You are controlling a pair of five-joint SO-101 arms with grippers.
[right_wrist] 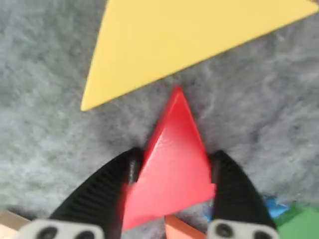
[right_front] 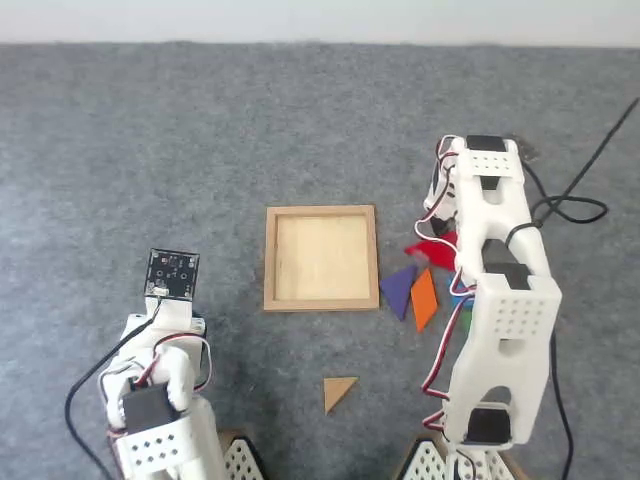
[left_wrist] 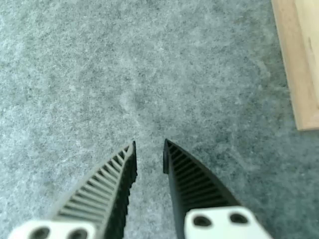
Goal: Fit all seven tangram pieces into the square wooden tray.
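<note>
Wooden tray point(right_front: 320, 211) on grey carpet point(right_front: 150, 130), purple piece point(right_front: 399, 288) just beside

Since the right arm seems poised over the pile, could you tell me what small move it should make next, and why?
Probably lift straight up a little. The right gripper looks closed on the red piece, whose tip lies close to the yellow triangle; rising first should clear its neighbours before heading for the tray.

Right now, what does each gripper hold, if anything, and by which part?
The right gripper holds the red triangle by its two slanting edges, behind the tip. The left gripper holds nothing.
</note>
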